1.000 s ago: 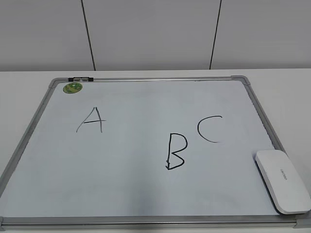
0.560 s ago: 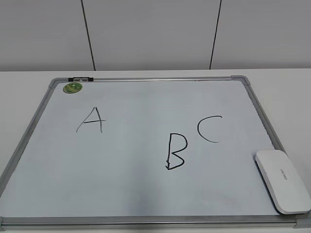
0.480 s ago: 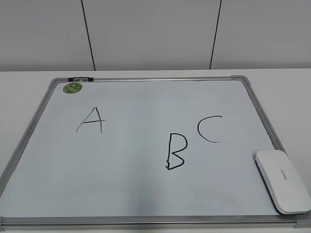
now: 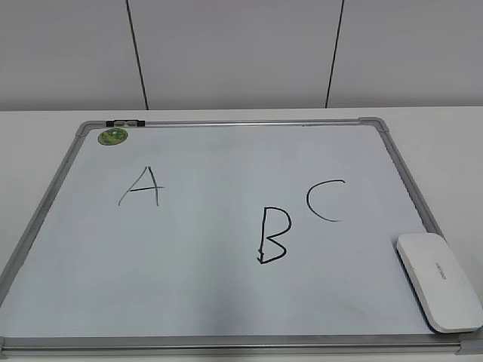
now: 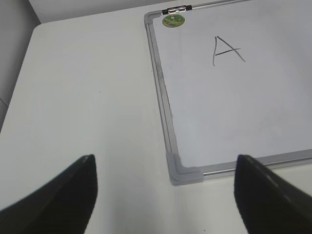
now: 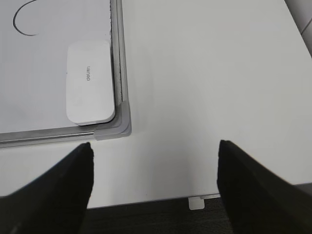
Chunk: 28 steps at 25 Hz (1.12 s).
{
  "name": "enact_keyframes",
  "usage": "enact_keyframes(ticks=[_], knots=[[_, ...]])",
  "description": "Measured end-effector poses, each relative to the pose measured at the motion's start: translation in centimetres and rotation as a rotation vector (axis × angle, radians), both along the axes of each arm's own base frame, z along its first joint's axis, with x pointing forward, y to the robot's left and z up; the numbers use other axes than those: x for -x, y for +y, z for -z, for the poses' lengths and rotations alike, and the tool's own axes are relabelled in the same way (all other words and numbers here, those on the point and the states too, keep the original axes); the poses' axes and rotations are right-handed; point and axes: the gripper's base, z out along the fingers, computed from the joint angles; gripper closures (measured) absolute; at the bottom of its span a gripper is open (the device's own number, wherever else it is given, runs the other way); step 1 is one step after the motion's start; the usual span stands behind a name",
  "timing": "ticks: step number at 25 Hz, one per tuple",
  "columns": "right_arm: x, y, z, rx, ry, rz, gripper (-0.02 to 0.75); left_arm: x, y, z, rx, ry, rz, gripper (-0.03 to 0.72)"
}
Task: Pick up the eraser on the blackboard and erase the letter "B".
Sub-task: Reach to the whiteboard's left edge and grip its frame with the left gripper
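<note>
Though both wrist views show their tools, only the dark finger ends are in frame, so the arms behind them are hidden, and neither arm appears in the exterior view. The left tool hangs above the white table with its fingers spread wide and nothing between them; the near left corner of the blackboard lies just ahead of the gap, closer to the right-hand finger. Farther ahead on the board are the thin letter "A" and, at the far corner, a round green sticker beside a small metal clip (its detail is too small to read).

The right tool is likewise wide open and empty, held over bare table just off the board's near right corner. The eraser lies flat on the board ahead and to the left of that tool, tucked against the frame in that corner, with small grey lettering on top. Only the lower curve of the letter "C" shows there, cut off at the top edge.

From the exterior view, the letter "B" is whole and dark, near the board's middle, well apart from the eraser, whose right edge overlaps the frame.
</note>
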Motion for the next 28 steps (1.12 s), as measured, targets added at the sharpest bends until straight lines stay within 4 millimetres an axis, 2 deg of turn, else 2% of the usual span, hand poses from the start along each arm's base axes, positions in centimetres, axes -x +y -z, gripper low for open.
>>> enact_keyframes(ticks=[6,15,22,28], knots=[[0.0,0.0,0.0,0.0,0.0,0.0,0.151,-4.7,-0.1,-1.6,0.001,0.133,-0.001,0.045],[0.0,0.0,0.0,0.0,0.0,0.0,0.151,-15.1,-0.6,-1.9,0.041,0.322,-0.001,0.064],[0.0,0.0,0.0,0.0,0.0,0.0,0.151,-23.4,-0.8,0.5,0.041,0.524,-0.007,0.101],[0.0,0.0,0.0,0.0,0.0,0.0,0.151,-28.6,-0.9,4.2,0.041,0.665,-0.012,0.106]])
